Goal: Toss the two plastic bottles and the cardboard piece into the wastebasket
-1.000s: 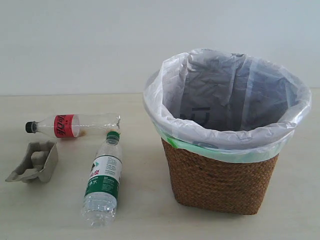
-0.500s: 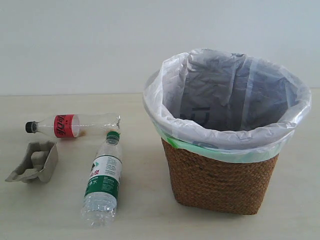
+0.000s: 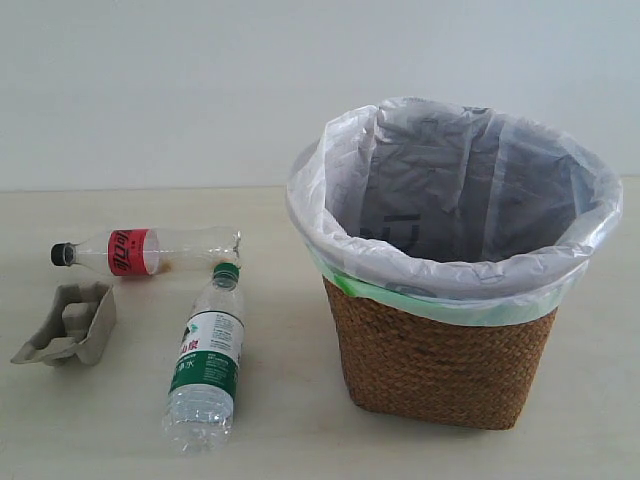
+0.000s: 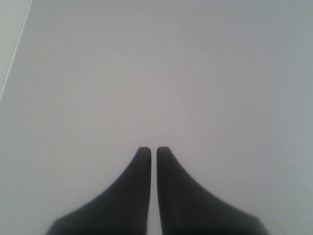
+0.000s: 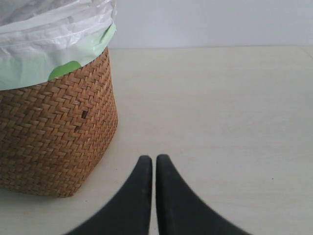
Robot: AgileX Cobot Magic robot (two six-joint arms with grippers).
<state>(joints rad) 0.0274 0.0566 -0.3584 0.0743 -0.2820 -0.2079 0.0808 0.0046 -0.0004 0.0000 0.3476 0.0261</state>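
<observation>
Two bottles (image 3: 146, 250) (image 3: 205, 362), one cardboard piece (image 3: 68, 325) — one wastebasket (image 3: 440, 350).

My tool (image 5: 154, 159) has its two black fingers (image 5: 141, 196) pressed close together over the pale counter (image 5: 220, 112). The brown wastebasket (image 5: 54, 132), with its white bag, stands near, not touching.

Two black grippers, both closed.
The left gripper (image 4: 152, 149) and right gripper (image 5: 153, 157) each have jaws nearly touching, empty.
</observation>
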